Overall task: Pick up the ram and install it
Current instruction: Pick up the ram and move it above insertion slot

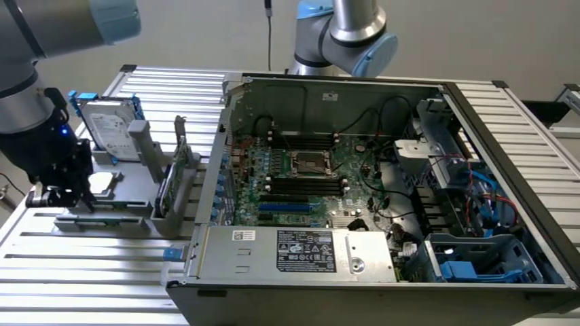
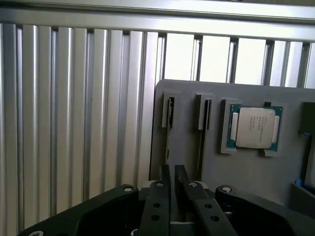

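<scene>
In the wrist view the ram [image 2: 170, 112] stands edge-on as a thin dark stick in a narrow slot of the grey parts holder [image 2: 246, 172]. A second such slot [image 2: 204, 114] lies beside it. My gripper [image 2: 172, 173] hovers over the holder, in line with the ram's slot. Its fingers [image 2: 166, 178] are open by only a narrow slit, with nothing between them. In the exterior view the gripper [image 1: 73, 198] hangs low over the holder [image 1: 100, 221] at the exterior view's left, apart from the open computer case. The motherboard's black slots [image 1: 306, 183] lie beside the processor socket [image 1: 308, 163].
A square silver processor chip [image 2: 254, 127] sits in a recess of the holder. A hard drive [image 1: 111, 129] and a tall card with a metal bracket [image 1: 174, 173] stand upright on it. A second arm [image 1: 349, 37] rises behind the case, which stands on a ribbed aluminium table [image 1: 81, 272].
</scene>
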